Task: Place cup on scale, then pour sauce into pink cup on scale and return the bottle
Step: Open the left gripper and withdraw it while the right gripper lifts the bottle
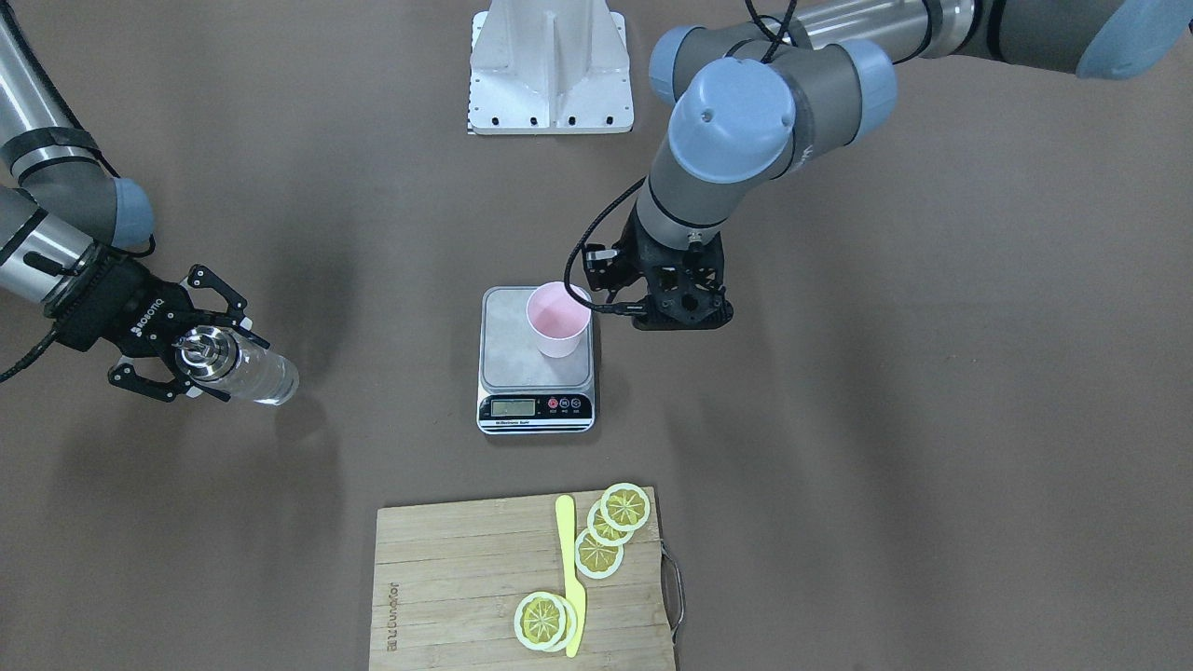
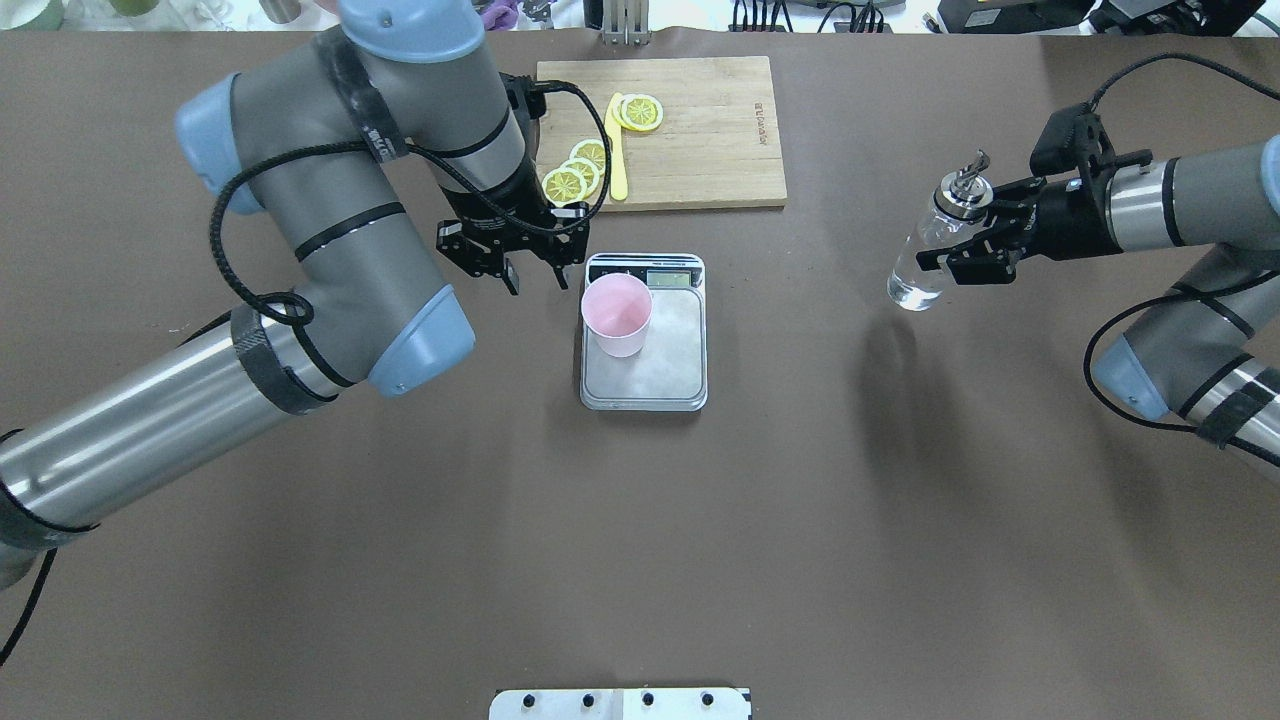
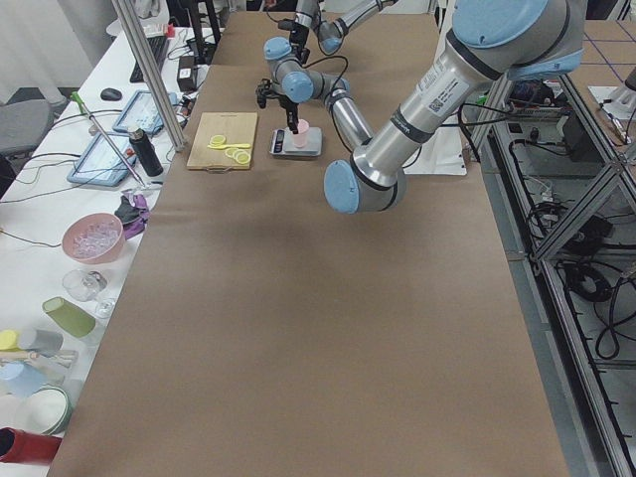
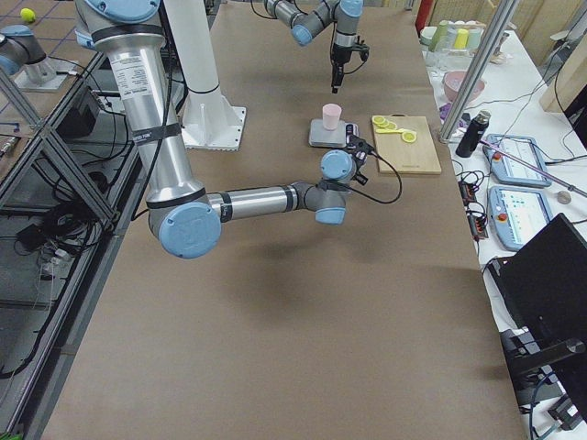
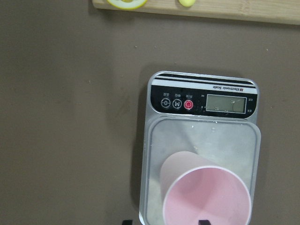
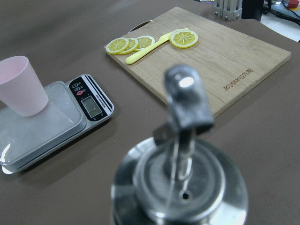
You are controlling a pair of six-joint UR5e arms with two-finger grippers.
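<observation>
— What does the front-facing camera show?
— The small pale pink tapered cup [image 1: 557, 321] stands upright on the flat silver-grey kitchen scale [image 1: 513, 359], at the platform corner nearest the left end effector [image 1: 682, 312], which hangs just beside it. Far across the brown counter [image 1: 839, 447], the right end effector [image 1: 216, 359] is clamped on the slim clear bottle with a metal pourer cap [image 1: 252, 373]. A wooden cutting board [image 1: 447, 578] carries lemon slices [image 1: 624, 506] and a yellow plastic knife [image 1: 569, 568].
— And overhead?
— The left fingers are spread apart with nothing between them, beside the cup without touching it. The bottle sits tilted in the right grip, well apart from the scale. Clear colourless sauce [image 2: 906, 290] shows at its low end.
— The side views?
— Too small to add more than the cup on the scale.
— The wrist cameras?
— The left one looks down on the cup and display, with two fingertips at the lower edge. The right one shows the blurred pourer cap close up, with the cup, scale and board beyond.
</observation>
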